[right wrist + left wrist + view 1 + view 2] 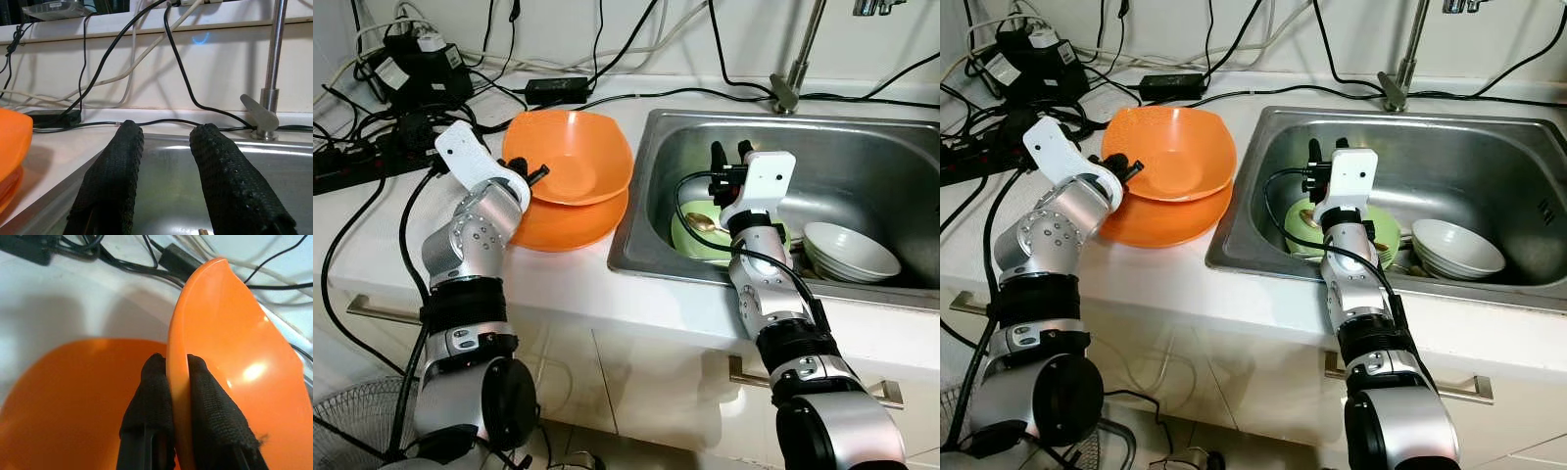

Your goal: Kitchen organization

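The left gripper pinches the rim of the upper orange bowl between its fingers, holding it tilted over a second orange bowl on the white counter, apparently to lift or nest it. The right gripper hovers with fingers apart and empty above the sink, over a green plate with a spoon, beside stacked white bowls. The left wrist view confirms the pinch; the right wrist view shows the faucet base and cables behind the sink.

Sink lies open at the back; a green plate and white bowls crowd its front.
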Available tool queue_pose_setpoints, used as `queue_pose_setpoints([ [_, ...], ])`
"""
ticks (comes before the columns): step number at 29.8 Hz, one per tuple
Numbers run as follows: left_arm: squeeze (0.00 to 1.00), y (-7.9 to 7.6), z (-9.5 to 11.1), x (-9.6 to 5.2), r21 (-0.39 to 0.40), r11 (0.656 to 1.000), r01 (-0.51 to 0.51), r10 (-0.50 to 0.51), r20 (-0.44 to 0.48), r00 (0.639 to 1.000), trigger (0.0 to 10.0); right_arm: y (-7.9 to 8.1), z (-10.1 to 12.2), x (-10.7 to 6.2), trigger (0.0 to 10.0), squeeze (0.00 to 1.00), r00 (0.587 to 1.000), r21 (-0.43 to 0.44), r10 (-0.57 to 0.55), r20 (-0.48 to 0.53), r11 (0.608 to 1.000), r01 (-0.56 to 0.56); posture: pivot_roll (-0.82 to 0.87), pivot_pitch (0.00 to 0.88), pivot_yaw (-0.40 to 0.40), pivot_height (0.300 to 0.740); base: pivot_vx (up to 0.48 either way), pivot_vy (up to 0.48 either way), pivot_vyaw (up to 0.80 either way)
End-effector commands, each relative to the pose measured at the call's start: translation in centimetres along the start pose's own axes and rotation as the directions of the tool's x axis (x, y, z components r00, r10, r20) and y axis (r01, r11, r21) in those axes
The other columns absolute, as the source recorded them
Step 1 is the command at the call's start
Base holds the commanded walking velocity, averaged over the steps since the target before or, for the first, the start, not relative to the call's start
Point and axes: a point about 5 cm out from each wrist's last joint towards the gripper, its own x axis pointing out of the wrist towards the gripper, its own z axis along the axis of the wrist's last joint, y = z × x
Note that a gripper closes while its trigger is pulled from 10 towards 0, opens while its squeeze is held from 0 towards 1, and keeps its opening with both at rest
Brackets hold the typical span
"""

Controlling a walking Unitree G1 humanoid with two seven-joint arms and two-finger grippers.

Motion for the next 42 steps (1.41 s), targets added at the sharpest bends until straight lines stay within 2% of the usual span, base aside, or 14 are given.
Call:
queue_pose_setpoints([
  [1,0.00,0.5,-0.3,-0.1,0.008,1.000,-0.018,0.018,0.000,1.000,0.0,-0.1,-1.6,-0.9,10.0,0.00,0.998,0.006,-0.005,-0.070,1.000,0.005,0.16,0.011,0.114,0.740,0.000,0.000,0.00],
  [9,0.00,0.3,-0.1,-0.2,-0.012,1.000,0.000,0.000,0.039,0.999,0.0,-0.1,-1.6,-0.9,10.0,0.00,0.997,0.002,0.002,-0.071,1.000,-0.002,0.15,0.000,0.110,0.740,0.000,0.000,0.00],
  [14,0.00,-0.7,1.1,-0.6,-0.090,0.990,0.108,-0.096,0.128,0.987,0.0,-0.1,-1.6,-0.8,10.0,0.00,0.997,-0.006,0.009,-0.079,1.000,-0.009,0.15,0.003,0.104,0.740,0.000,0.000,0.00],
  [15,0.00,-1.0,1.3,-0.7,-0.098,0.986,0.138,-0.124,0.137,0.983,1.6,-0.1,-1.6,-0.8,10.0,0.00,0.997,-0.007,0.009,-0.079,1.000,-0.010,0.15,0.004,0.103,0.740,0.000,0.000,0.00],
  [16,0.00,-1.0,1.3,-0.7,-0.098,0.986,0.138,-0.124,0.137,0.983,1.6,-0.1,-1.6,-0.8,10.0,0.00,0.997,-0.007,0.009,-0.079,1.000,-0.010,0.15,0.004,0.103,0.740,0.000,0.000,0.00],
  [17,0.00,-1.4,1.7,-0.9,-0.095,0.980,0.174,-0.157,0.163,0.974,10.0,-0.2,-1.6,-0.8,10.0,0.00,0.997,-0.007,0.010,-0.079,1.000,-0.010,0.15,0.009,0.102,0.740,0.000,0.000,0.00],
  [20,0.00,-2.3,2.9,-1.6,-0.081,0.964,0.254,-0.229,0.240,0.944,10.0,-0.2,-1.5,-0.7,10.0,0.00,0.997,-0.009,0.009,-0.080,1.000,-0.009,0.16,0.014,0.101,0.740,0.000,0.000,0.00],
  [33,0.00,-3.0,3.9,-2.2,-0.072,0.939,0.336,-0.298,0.318,0.900,10.0,-0.5,-1.3,-0.5,10.0,0.00,0.997,-0.009,0.005,-0.073,1.000,-0.005,0.16,0.018,0.100,0.740,0.000,0.000,0.00],
  [34,0.60,-3.0,3.9,-2.2,-0.071,0.939,0.336,-0.298,0.318,0.900,10.0,-0.5,-1.3,-0.5,10.0,0.00,0.997,-0.009,0.003,-0.073,1.000,-0.004,0.16,0.020,0.101,0.740,0.000,0.000,0.00],
  [35,1.00,-3.0,3.9,-2.2,-0.068,0.939,0.337,-0.300,0.318,0.900,10.0,-0.5,-1.2,-0.5,10.0,0.00,0.997,-0.009,0.001,-0.073,1.000,-0.001,0.16,0.020,0.101,0.740,0.000,0.000,0.00],
  [39,1.00,-2.9,3.8,-2.1,-0.065,0.941,0.333,-0.298,0.313,0.902,10.0,-0.5,-1.3,-0.5,10.0,0.00,0.997,-0.009,-0.001,-0.075,1.000,0.001,0.16,0.021,0.102,0.740,0.000,0.000,0.00],
  [40,0.83,-2.9,3.8,-2.1,-0.066,0.940,0.335,-0.300,0.309,0.903,10.0,-0.5,-1.3,-0.5,10.0,0.00,0.997,-0.008,-0.001,-0.076,1.000,0.001,0.16,0.022,0.103,0.740,0.000,0.000,0.00],
  [41,0.00,-2.9,3.6,-2.0,-0.078,0.939,0.335,-0.298,0.301,0.906,10.0,-0.5,-1.4,-0.6,10.0,0.00,0.997,-0.008,-0.001,-0.078,1.000,0.000,0.16,0.023,0.105,0.740,0.000,0.000,0.00],
  [42,0.00,-2.9,3.6,-2.0,-0.078,0.939,0.335,-0.298,0.301,0.906,10.0,-0.5,-1.4,-0.6,10.0,0.00,0.997,-0.008,-0.001,-0.078,1.000,0.000,0.16,0.023,0.105,0.740,0.000,0.000,0.00],
])
